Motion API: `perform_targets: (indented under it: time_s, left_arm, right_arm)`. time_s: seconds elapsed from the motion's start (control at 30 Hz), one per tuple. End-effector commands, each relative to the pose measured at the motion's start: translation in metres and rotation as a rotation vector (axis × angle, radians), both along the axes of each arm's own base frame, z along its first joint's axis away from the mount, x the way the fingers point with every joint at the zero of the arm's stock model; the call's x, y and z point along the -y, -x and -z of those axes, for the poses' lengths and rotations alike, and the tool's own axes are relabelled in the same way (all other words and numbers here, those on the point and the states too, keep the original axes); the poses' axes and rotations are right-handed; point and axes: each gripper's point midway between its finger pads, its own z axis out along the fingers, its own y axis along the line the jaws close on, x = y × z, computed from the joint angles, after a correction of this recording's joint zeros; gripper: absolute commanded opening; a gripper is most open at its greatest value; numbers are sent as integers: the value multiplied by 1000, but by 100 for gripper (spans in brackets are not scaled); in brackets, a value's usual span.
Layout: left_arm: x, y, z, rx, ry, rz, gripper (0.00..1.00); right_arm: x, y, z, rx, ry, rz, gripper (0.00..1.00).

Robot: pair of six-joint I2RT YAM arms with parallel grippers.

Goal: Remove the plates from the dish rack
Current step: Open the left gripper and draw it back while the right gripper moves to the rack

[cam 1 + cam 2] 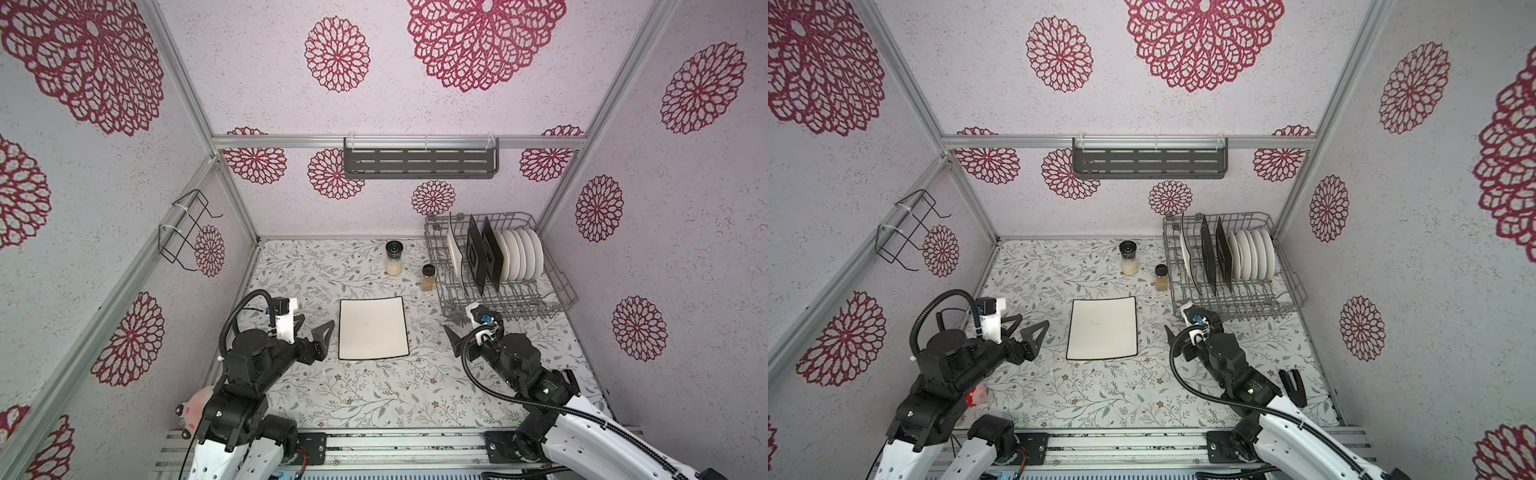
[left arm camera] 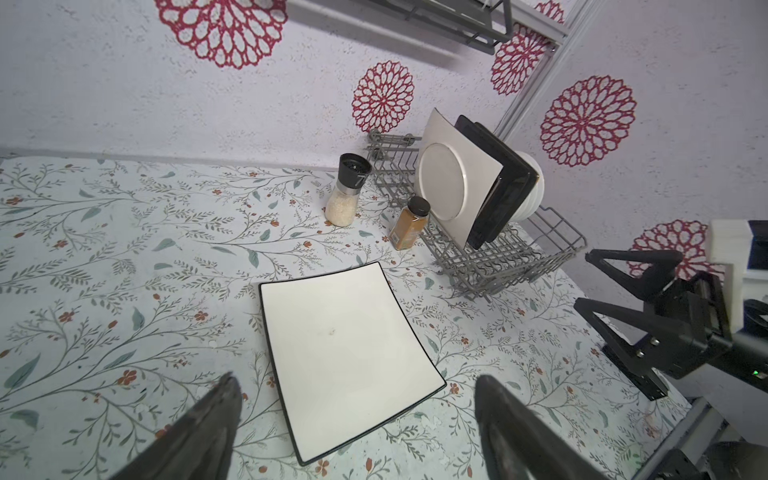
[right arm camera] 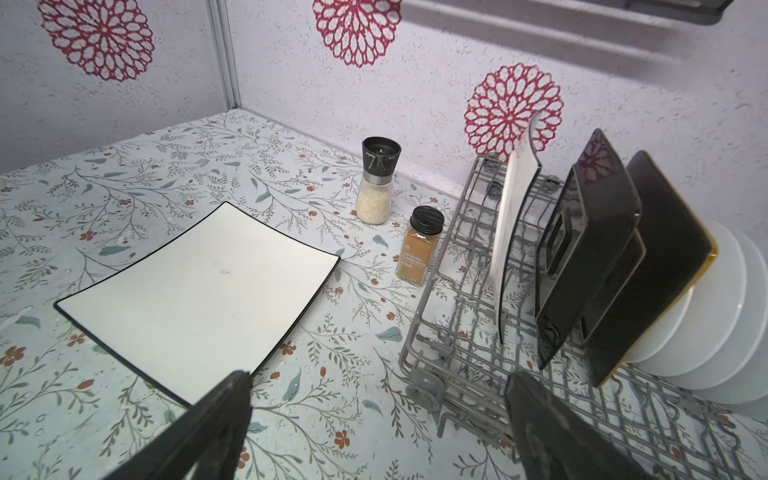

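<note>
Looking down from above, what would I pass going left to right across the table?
In a top view: left gripper → cream plate lying flat → cinnamon jar → dish rack. The grinder stands behind the plate, so it has no clear place.

Both top views look steeply down from overhead onto the whole tabletop [image 1: 374, 397]. My wrist cameras ride low behind my jaws, both seeing the cream plate [image 2: 349, 357] and dish rack [image 3: 424, 384].

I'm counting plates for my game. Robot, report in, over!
Left hand and right hand open, empty. One cream plate flat on table; other plates upright in dish rack. Cinnamon jar close beside rack.
</note>
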Motion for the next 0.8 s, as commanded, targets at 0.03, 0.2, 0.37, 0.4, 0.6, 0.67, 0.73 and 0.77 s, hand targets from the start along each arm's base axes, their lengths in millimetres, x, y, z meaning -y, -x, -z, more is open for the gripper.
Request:
perform_targets:
  time_s: [0.03,0.2,0.37,0.4,0.6,0.67,0.73,0.77]
  left_arm:
    - [11,10,4,30,-36,90,91]
    - [3,19,-12,157,-30,57,93]
    - [-1,25,-19,205,-25,38,95]
    - [-1,25,-18,202,-28,37,95]
    - [2,23,-14,181,-37,53,95]
    - [-1,21,-14,184,-42,36,95]
    - [-1,19,-13,177,-44,32,94]
    - [0,19,-11,169,-45,38,94]
  right_arm:
    - [11,-10,-31,160,-44,76,98]
    - [5,-21,-15,155,-39,76,99]
    - [14,-41,-9,137,-137,134,98]
    - [15,-44,-9,141,-154,140,98]
    - [22,-62,-7,176,-168,175,94]
    - [22,-72,-2,149,-174,180,92]
    - [20,-78,0,145,-191,175,90]
    - [20,-82,1,147,-198,179,90]
